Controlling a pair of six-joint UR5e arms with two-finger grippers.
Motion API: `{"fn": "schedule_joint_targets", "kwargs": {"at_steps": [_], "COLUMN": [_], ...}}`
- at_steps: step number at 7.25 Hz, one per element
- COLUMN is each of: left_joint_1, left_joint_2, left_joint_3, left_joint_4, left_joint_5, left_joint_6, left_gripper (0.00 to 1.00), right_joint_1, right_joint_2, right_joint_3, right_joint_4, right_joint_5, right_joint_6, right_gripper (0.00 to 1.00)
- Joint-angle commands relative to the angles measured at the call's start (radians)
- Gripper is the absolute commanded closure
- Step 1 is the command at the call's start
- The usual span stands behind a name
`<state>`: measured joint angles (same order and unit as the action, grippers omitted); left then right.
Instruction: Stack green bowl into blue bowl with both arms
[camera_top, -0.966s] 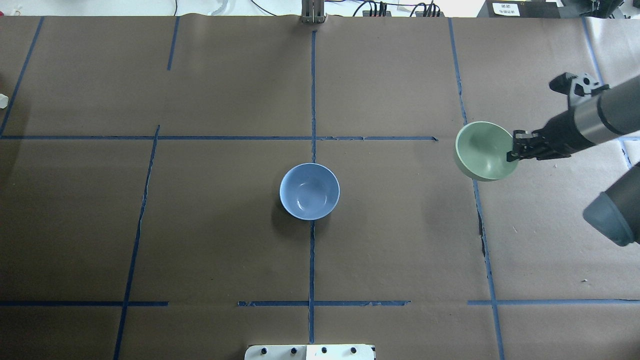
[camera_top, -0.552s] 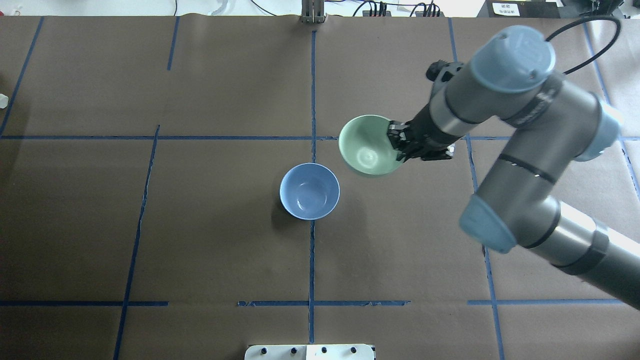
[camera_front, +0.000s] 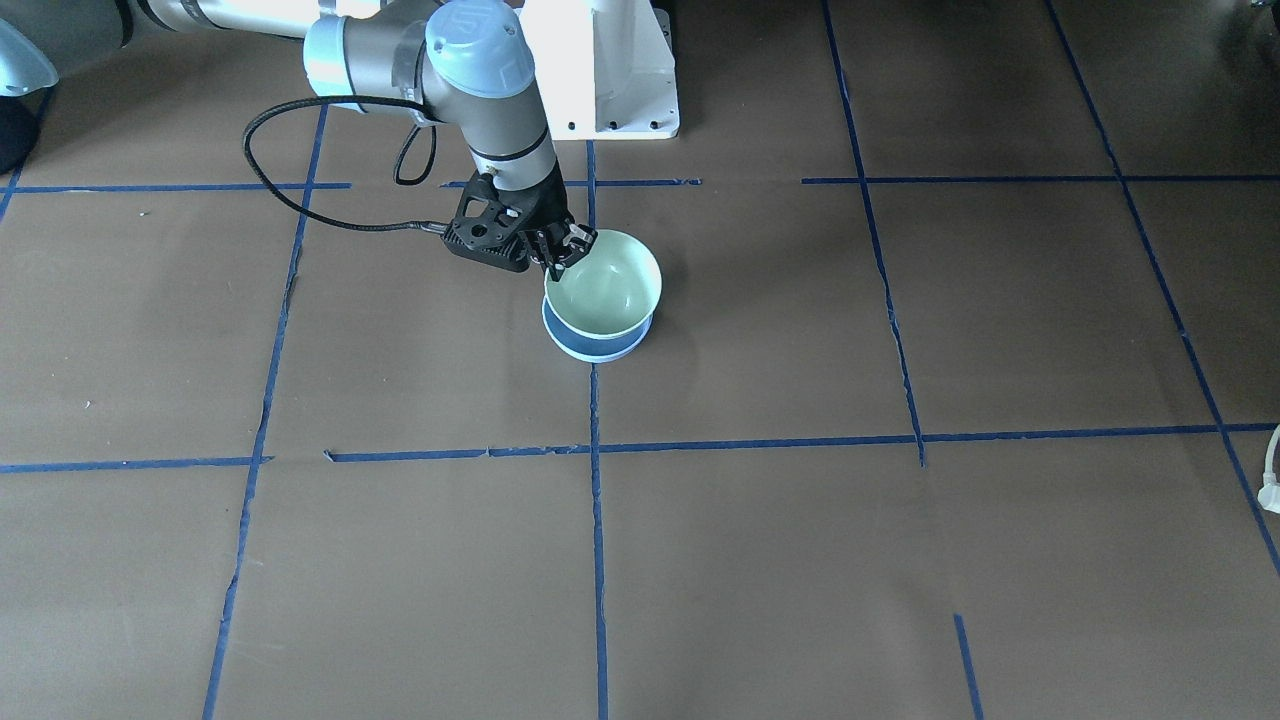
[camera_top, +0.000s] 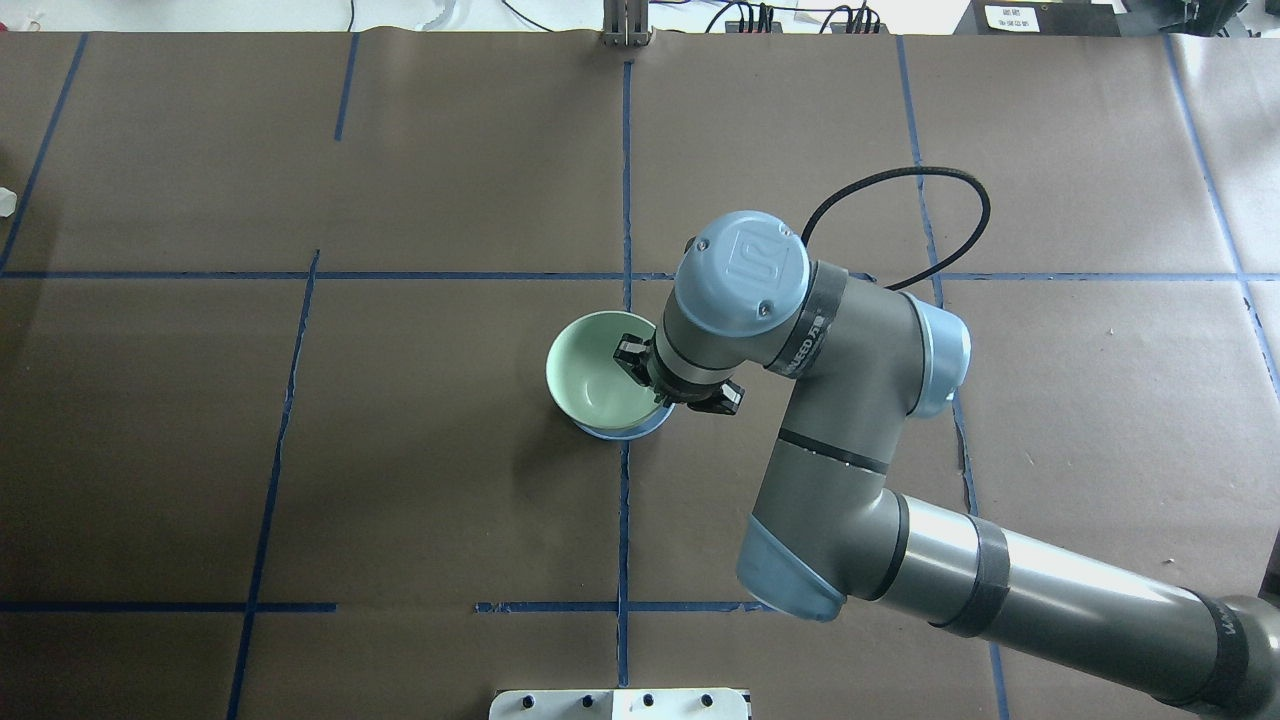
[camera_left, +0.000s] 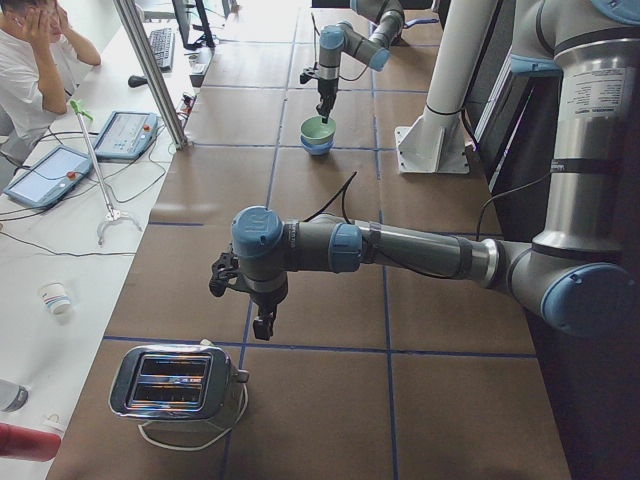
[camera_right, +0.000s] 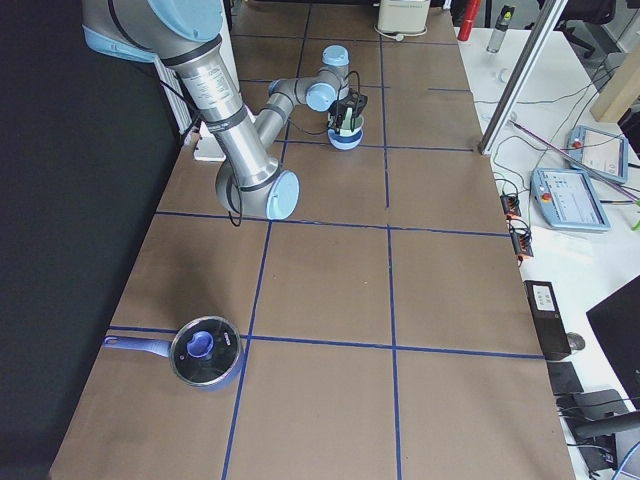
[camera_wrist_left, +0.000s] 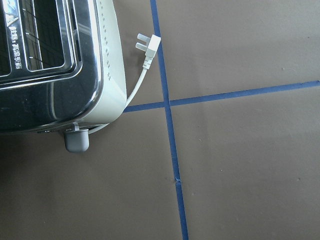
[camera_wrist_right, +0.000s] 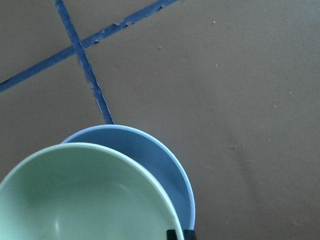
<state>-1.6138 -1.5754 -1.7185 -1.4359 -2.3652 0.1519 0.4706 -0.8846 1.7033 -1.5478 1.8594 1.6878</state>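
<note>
The green bowl (camera_top: 598, 378) is held just above the blue bowl (camera_top: 620, 432) at the table's middle, shifted a little to the left and far side of it in the overhead view. My right gripper (camera_top: 635, 358) is shut on the green bowl's right rim. In the front view the gripper (camera_front: 565, 247) pinches the green bowl (camera_front: 605, 285) over the blue bowl (camera_front: 590, 345). The right wrist view shows the green bowl (camera_wrist_right: 85, 200) overlapping the blue bowl (camera_wrist_right: 165, 160). My left gripper (camera_left: 262, 325) hangs near a toaster, far from the bowls; I cannot tell whether it is open.
A silver toaster (camera_left: 175, 380) with a loose plug (camera_wrist_left: 148, 47) stands at the table's left end. A blue lidded pot (camera_right: 205, 352) lies at the right end. The white pedestal (camera_front: 610, 70) stands behind the bowls. A person (camera_left: 30, 60) sits at a side desk.
My right arm has carried the green bowl leftward from the table's right side to the blue bowl and holds it above it. The blue bowl has not moved.
</note>
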Motion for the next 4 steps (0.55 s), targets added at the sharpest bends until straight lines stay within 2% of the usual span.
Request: {"fn": "schedule_joint_targets", "kwargs": {"at_steps": [1,4], "left_joint_1": [0.000,0.000], "left_joint_2": [0.000,0.002], "left_joint_3": [0.002,-0.001], "left_joint_4": [0.000,0.000], "left_joint_5": [0.000,-0.002], "left_joint_6": [0.000,0.000], "left_gripper": [0.00,0.00], "right_joint_1": [-0.026,-0.026], "right_joint_2": [-0.004,-0.002], "right_joint_3": [-0.027,-0.037], "right_joint_4": [0.003,0.003], "right_joint_5": [-0.032,-0.060], "right_joint_6": [0.003,0.003], "right_gripper": [0.92,0.86]}}
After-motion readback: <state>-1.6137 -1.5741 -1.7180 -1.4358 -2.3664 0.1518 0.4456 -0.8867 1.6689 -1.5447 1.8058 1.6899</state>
